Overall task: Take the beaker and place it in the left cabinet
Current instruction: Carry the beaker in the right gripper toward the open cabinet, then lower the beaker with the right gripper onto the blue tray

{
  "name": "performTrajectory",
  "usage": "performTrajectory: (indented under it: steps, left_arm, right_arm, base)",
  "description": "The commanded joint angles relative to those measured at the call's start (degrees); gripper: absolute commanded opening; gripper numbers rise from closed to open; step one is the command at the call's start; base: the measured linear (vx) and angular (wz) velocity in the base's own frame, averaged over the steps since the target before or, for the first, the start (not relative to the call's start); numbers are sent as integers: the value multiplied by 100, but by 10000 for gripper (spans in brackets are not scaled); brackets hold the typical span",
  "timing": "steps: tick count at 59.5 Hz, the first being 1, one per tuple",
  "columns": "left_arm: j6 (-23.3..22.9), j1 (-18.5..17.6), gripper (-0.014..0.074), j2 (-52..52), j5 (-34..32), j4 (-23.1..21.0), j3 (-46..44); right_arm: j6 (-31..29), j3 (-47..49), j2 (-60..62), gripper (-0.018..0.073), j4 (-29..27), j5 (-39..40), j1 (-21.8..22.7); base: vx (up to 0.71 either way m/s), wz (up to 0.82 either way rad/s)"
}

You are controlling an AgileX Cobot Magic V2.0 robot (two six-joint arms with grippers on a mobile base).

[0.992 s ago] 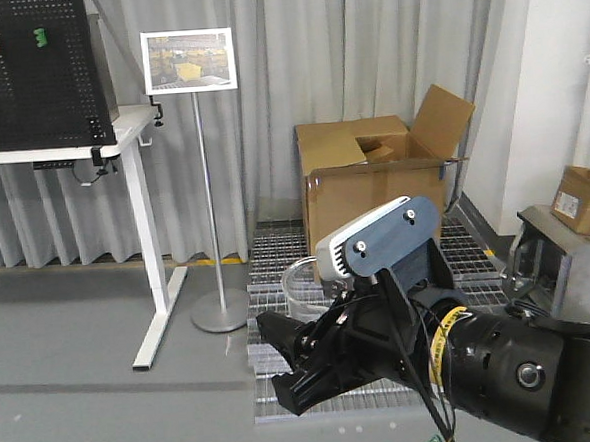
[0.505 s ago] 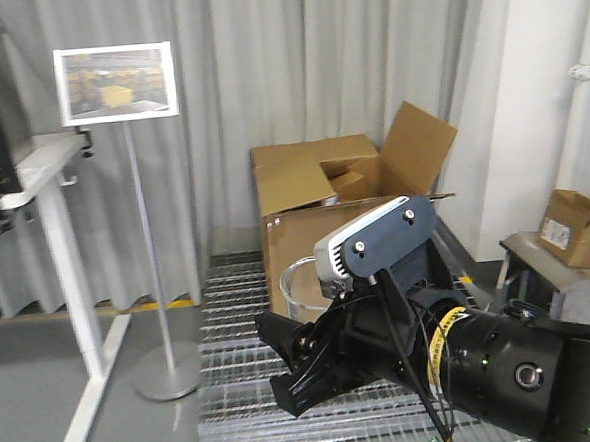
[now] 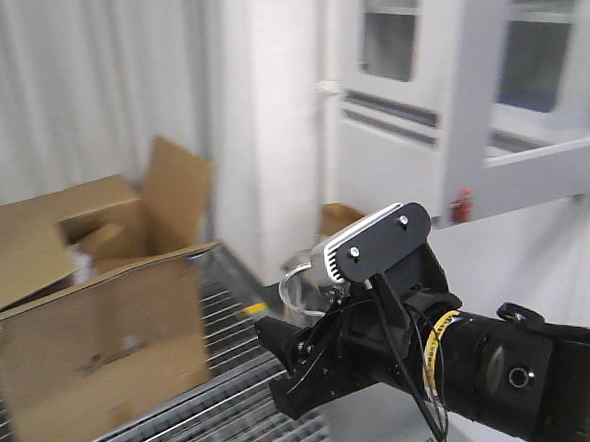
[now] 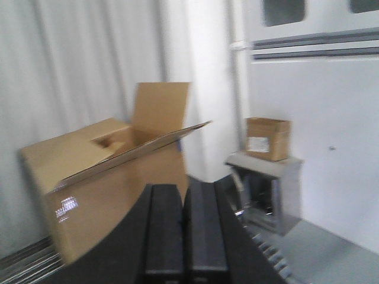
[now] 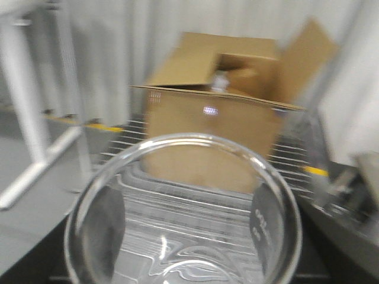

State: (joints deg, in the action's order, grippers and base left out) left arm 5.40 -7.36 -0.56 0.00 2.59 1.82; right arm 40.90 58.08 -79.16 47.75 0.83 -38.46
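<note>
My right gripper clasps the beaker at lower centre; my left gripper is pressed closed, empty, cardboard box behind.

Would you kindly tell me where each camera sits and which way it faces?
Exterior front-facing: on the robot's body, looking forward over the right arm; the right hand grips the beaker; beyond, an open cardboard box and a glass-doored white cabinet.
Left wrist: behind the left hand, looking along its shut black fingers toward the box and a small carton on a grey stand.
Right wrist: behind the beaker, looking through its rim at the box.
Shared: all three show the box; front and right wrist both show the beaker.
</note>
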Motion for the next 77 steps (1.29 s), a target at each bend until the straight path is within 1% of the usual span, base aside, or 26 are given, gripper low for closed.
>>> performTrajectory:
  steps: [1, 27, 77]
  left_arm:
    - [-15, -3, 1, -106, -428, -18, 90]
    - [-15, -3, 1, -106, -428, -18, 90]
    - [-15, -3, 1, -106, -428, -18, 90]
  right_arm:
    - [-28, 174, 194, -1, 57, 295, 16]
    - [-28, 174, 194, -1, 57, 295, 16]
    - [-28, 174, 194, -1, 57, 290, 16]
  base:
    - [32, -87]
    - [32, -76]
    - [32, -51]
